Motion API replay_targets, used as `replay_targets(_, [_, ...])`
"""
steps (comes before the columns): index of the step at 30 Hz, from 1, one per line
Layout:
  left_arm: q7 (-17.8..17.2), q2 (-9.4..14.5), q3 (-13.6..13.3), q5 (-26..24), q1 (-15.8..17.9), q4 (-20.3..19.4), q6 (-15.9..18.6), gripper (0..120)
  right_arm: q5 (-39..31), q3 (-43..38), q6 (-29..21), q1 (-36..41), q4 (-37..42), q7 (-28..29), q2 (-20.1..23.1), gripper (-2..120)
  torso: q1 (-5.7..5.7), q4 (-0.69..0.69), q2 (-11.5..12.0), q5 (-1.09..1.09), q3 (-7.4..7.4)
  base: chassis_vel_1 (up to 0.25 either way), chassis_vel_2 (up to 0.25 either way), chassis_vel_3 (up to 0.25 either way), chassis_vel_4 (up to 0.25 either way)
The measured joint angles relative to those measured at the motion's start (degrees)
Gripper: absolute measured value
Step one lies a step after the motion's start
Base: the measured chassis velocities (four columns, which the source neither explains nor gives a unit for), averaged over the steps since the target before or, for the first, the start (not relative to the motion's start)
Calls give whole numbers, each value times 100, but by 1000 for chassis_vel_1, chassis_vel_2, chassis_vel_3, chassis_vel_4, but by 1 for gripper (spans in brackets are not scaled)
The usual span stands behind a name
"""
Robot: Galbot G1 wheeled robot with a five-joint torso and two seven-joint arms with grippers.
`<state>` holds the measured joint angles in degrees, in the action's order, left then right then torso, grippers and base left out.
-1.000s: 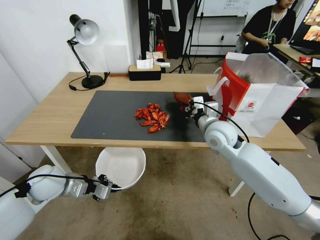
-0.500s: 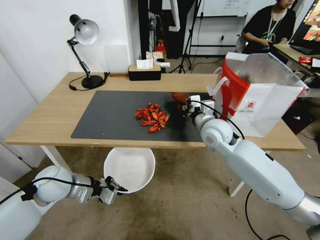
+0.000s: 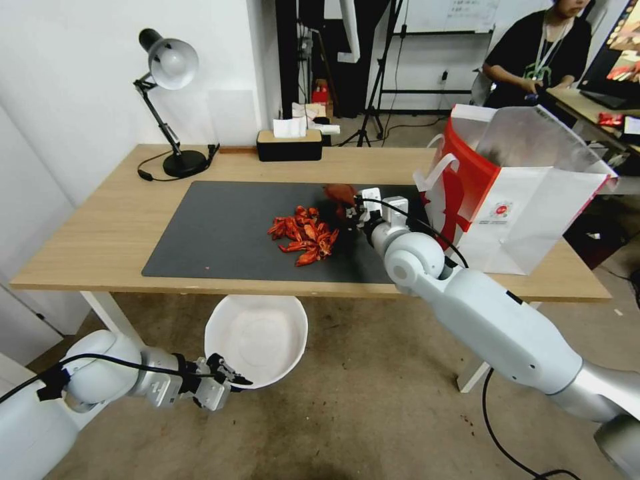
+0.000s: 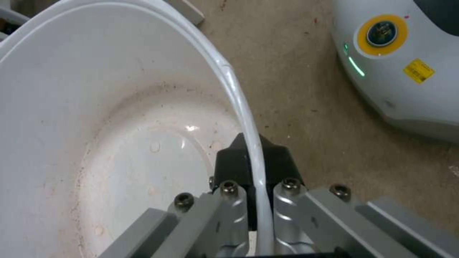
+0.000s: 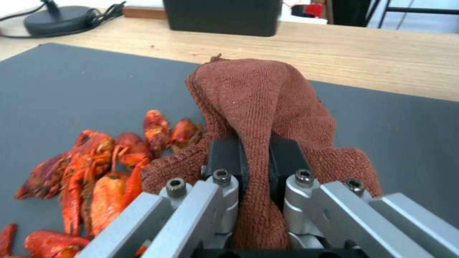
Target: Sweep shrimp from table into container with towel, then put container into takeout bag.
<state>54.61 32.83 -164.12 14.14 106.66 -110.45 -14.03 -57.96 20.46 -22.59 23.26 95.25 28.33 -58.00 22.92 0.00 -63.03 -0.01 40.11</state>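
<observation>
Towel (image 5: 260, 107) clamped in right pincer (image 5: 256, 163), beside shrimp (image 3: 305, 235) pile.

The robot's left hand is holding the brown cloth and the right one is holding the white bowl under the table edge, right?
Almost, but the sides are swapped. In the head view, the right end effector grips the small rust-brown soft towel beside the red-orange shrimp, while the left end effector holds the round white plastic container by its rim, below the light-wood table edge.
</observation>
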Motion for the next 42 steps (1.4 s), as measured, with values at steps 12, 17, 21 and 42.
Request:
replay_targets(12, [15, -37, 4, -99, -18, 39, -4, 0, 17, 604, 249, -444, -379, -650, 126, 4, 0, 0, 0, 0, 0, 0, 0, 0, 0])
replay_targets(17, [15, -76, 6, -130, -20, 37, 5, 0, 32, 843, 504, -530, -624, -1008, 158, 4, -1, 0, 0, 0, 0, 0, 0, 0, 0])
replay_targets(21, [14, -84, 7, -149, -9, 29, 24, 0, 61, 974, 689, -601, -901, -1238, 109, 4, -1, 0, 0, 1, 0, 0, 0, 0, 0])
replay_targets(42, [12, -101, 11, -221, 74, 113, 29, 0, 198, 1413, 1405, -1023, -1837, -2630, -67, 4, 0, 0, 0, 0, 0, 0, 0, 0, 0])
